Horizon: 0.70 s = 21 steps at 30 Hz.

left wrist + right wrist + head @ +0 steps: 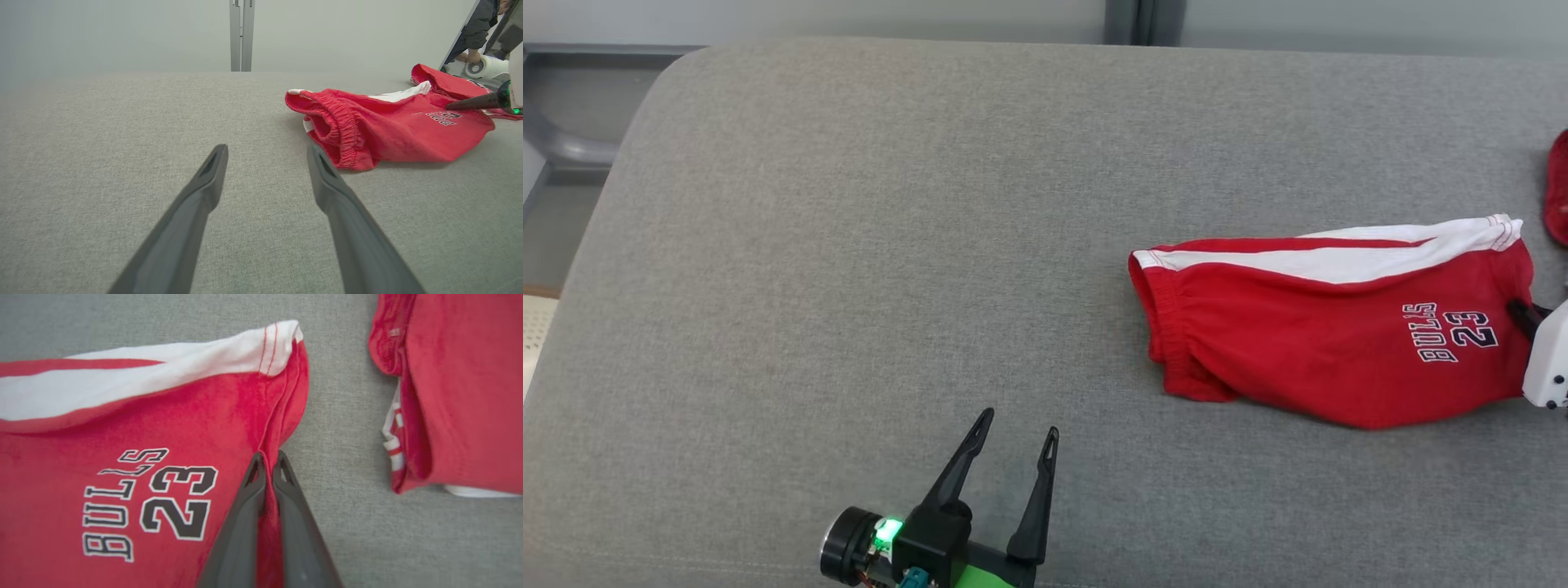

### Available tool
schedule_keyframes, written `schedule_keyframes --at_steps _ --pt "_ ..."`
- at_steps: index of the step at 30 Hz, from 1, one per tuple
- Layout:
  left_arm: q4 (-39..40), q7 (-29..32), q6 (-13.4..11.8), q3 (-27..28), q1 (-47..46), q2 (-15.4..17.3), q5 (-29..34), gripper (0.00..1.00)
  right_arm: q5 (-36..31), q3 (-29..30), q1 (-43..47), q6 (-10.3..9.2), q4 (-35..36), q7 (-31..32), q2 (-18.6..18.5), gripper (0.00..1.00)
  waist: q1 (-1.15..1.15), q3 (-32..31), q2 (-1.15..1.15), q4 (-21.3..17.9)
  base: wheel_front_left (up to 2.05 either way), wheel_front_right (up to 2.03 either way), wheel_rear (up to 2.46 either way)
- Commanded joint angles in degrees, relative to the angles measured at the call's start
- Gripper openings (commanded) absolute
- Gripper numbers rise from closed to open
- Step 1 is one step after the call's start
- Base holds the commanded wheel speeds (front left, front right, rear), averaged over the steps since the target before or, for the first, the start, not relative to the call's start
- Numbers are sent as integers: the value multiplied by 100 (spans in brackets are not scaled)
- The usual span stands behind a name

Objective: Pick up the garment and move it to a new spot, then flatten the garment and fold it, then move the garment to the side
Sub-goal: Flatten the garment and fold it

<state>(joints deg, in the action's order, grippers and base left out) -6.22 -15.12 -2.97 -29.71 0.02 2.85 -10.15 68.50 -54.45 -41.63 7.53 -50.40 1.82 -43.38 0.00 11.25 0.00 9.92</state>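
right jaws closed on the garment (pixel 1323 359): red shorts, white side stripe, "BULLS 23" print (pixel 151 502)
- a ridge of red cloth at the leg-hem edge sits pinched between the two fingers (pixel 237 535), print just left of the tips, white stripe corner ahead of them
- shorts lie mostly flat on the grey counter (pixel 890 245), elastic waistband (pixel 1158 327) at the end farthest from the right jaws
- second red garment (pixel 461 396) to the right of the right jaws, a strip of bare counter between it and the shorts, not touching
- left jaws open wide, fingers (pixel 960 469) spread over bare counter, nothing between them
- from the left jaws the shorts sit ahead and off to the right, waistband opening nearest, well apart from the tips
- whether the pinched hem is lifted off the counter: cannot tell
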Motion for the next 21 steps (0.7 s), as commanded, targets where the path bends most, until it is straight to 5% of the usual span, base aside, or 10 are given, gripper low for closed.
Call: schedule_keyframes --at_steps 1,8,21 --pt "-17 0 21 35 59 10 10 100 28 -9 74 -8 25 -81 -80 0 0 -218 0 -338 0 0 0" --pt "-64 0 17 59 82 10 -35 100 -3 -55 31 -8 145 -271 -168 0 0 -364 0 -477 0 0 0" --pt "-114 0 -1 122 393 10 -82 100 -31 -271 -126 -8 978 -248 284 0 0 -997 0 -487 0 0 0"
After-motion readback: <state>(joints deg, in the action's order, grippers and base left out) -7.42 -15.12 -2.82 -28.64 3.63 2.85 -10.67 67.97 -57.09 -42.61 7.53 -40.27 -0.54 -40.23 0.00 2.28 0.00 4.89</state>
